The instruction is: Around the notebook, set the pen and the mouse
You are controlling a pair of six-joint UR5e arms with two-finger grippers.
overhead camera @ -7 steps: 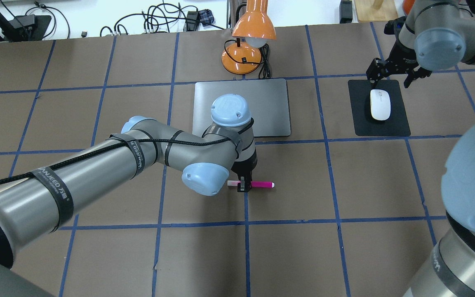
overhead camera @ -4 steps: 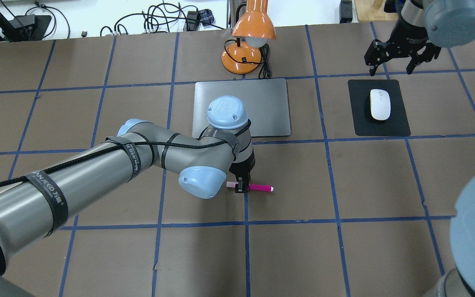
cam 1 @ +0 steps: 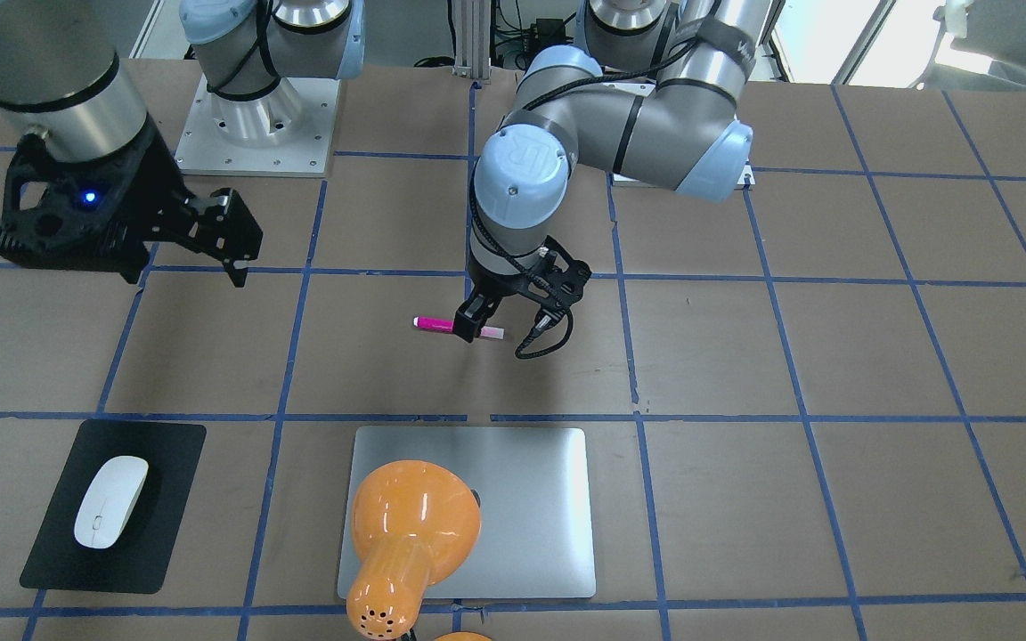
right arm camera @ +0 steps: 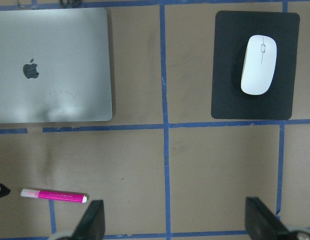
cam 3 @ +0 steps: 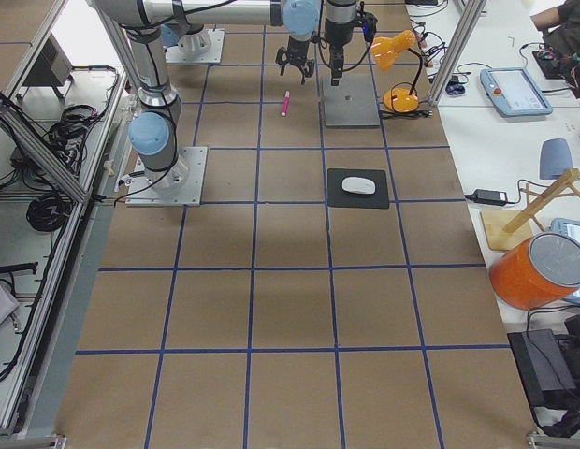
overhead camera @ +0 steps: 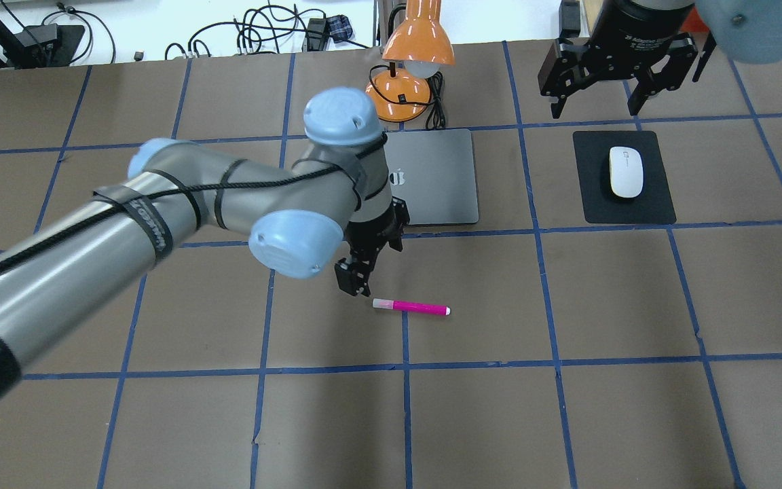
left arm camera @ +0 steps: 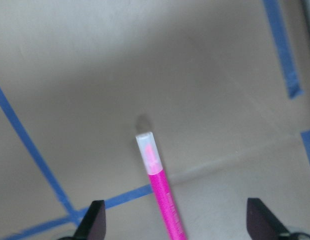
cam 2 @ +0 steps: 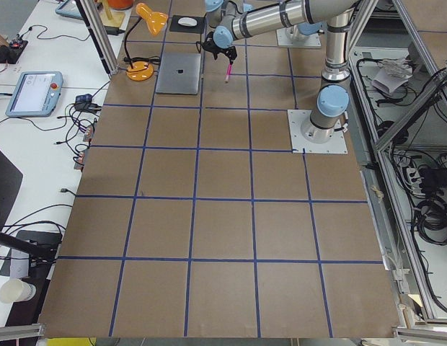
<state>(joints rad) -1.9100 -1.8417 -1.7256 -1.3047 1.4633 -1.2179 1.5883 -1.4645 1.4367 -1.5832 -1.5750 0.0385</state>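
Released since the earlier frame, the pen (overhead camera: 411, 307) lies flat on the table (overhead camera: 567, 407), on the near side of the notebook (overhead camera: 438, 176). Raised by its pale cap end, the left gripper (overhead camera: 356, 280) has jaws parted, empty. Spread wide and empty, the right gripper (overhead camera: 596, 109) hangs beyond the mouse (overhead camera: 626, 172) on its black mat (overhead camera: 656, 204).

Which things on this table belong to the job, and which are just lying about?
For the job: pen, mouse, notebook.
Just lying about: orange lamp, black mat under the mouse.
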